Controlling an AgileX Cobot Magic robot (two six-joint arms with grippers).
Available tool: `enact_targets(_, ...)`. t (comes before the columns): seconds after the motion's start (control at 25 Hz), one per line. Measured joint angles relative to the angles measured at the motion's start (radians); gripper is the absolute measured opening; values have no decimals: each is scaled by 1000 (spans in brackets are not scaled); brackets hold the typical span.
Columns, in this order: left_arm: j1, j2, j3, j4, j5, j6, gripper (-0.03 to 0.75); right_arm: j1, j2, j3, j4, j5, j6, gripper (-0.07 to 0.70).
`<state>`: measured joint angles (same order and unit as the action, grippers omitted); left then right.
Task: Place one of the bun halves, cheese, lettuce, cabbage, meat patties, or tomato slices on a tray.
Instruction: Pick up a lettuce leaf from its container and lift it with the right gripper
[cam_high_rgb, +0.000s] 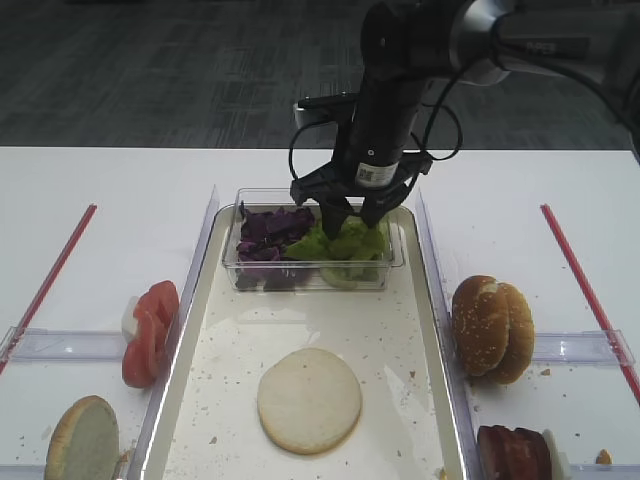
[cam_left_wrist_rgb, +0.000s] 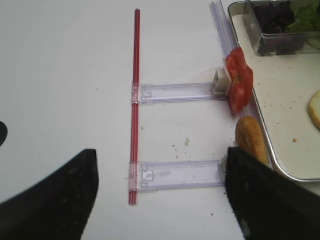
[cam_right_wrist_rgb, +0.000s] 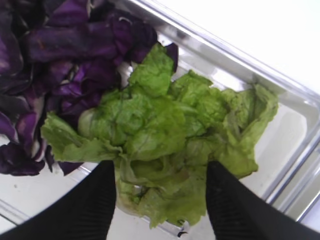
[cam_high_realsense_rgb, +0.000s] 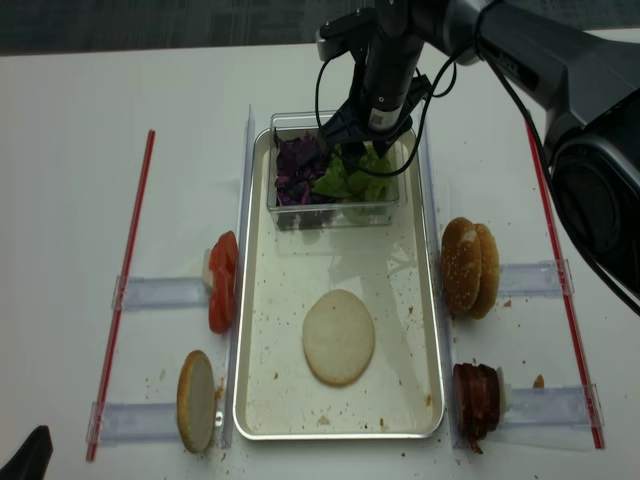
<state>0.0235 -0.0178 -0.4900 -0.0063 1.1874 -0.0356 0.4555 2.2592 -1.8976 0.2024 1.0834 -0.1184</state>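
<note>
Counter (cam_high_rgb: 110, 190): it carries everything.
Tray (cam_high_rgb: 420, 400): one pale bun half (cam_high_rgb: 309, 399) lies here; aim beside it.
Tub (cam_high_rgb: 395, 262): cabbage (cam_right_wrist_rgb: 60, 60) left, lettuce (cam_right_wrist_rgb: 165, 130) right.
Right gripper (cam_right_wrist_rgb: 161, 197): your jaws are spread astride the lettuce; sink deeper, avoid cabbage, then pinch.
Left gripper (cam_left_wrist_rgb: 160, 200): spread, idle.

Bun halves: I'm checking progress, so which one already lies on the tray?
The flat pale round lying cut side up on the tray; the other bun halves stand on edge outside it.
</note>
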Motion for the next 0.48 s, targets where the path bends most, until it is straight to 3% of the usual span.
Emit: enact_targets(0.48,0,0,0,0,0,0,490,0,64,0,26,0,-2,396)
